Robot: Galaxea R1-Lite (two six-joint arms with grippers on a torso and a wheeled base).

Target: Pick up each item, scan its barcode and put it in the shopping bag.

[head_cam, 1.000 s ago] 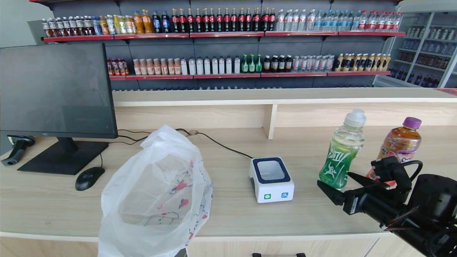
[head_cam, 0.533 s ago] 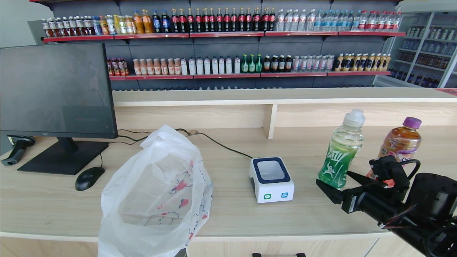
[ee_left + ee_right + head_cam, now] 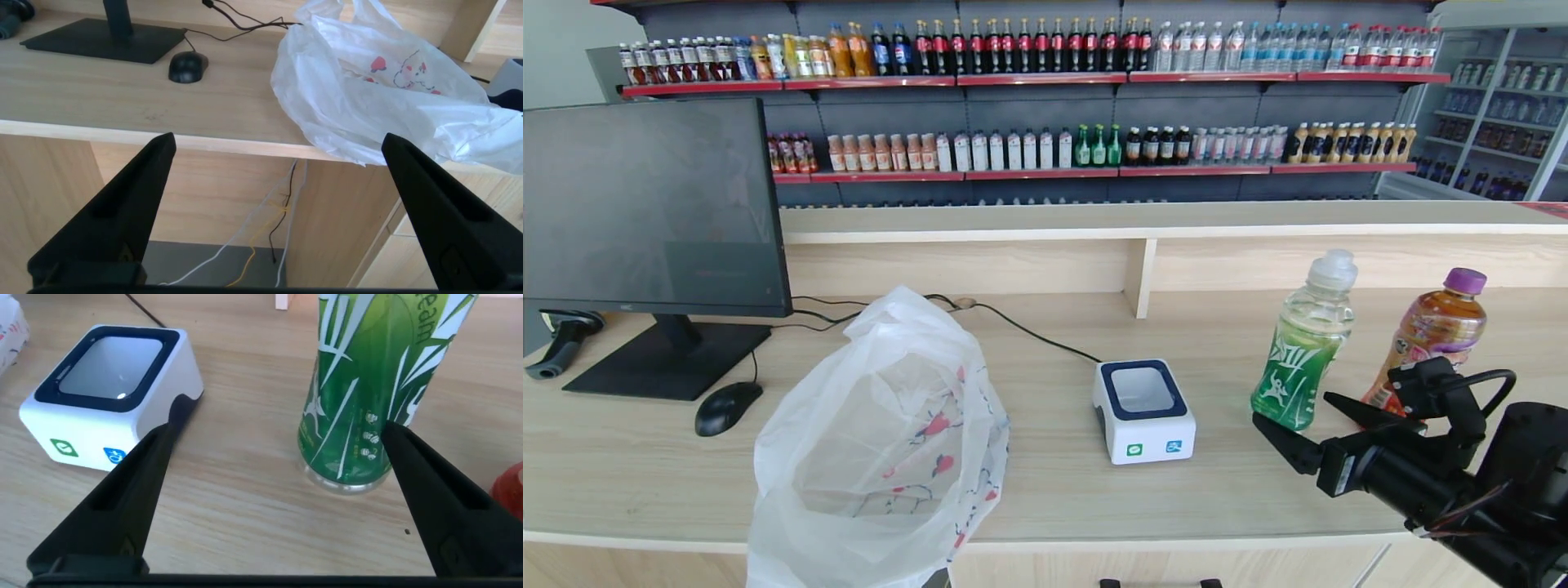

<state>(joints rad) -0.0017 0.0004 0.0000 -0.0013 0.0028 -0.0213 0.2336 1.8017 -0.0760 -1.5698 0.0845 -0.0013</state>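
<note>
**Tip-over risk at the green bottle; slack bag at the counter edge**

Nearest: the left gripper (image 3: pixel 278 139) hangs just off the front edge of the pale wooden counter (image 3: pixel 1054 490), fingers spread wide, empty.

7 o'clock on the counter: the thin white plastic shopping bag (image 3: pixel 882 441) with red prints is slumped, and part of it drapes over the front edge. Its mouth is open. A bottle lowered onto slack film could slide off or drag the bag over the edge.

4 o'clock: the right gripper (image 3: pixel 1290 407) sits low with its jaws apart, holding nothing. Its fingertips are just short of the base of the clear green-labelled bottle (image 3: pixel 1303 351) with a white cap. That bottle stands upright at 3 o'clock of the white box scanner (image 3: pixel 1143 412) with a dark blue rim.

- The bottle is tall and narrow, so one finger touching first would likely tip it.
- A hold this low may let the bottle swing once it is lifted.
- The barcode's position cannot be told, and a finger over it would spoil the scan.

2 o'clock of the green bottle, near it: the orange drink bottle (image 3: pixel 1429 335) with a purple cap. The outer finger has little room there and could knock it.

Far, 10 o'clock: the black flat monitor (image 3: pixel 654 204) and black mouse (image 3: pixel 727 407) are well apart from the work and pose no threat.
</note>
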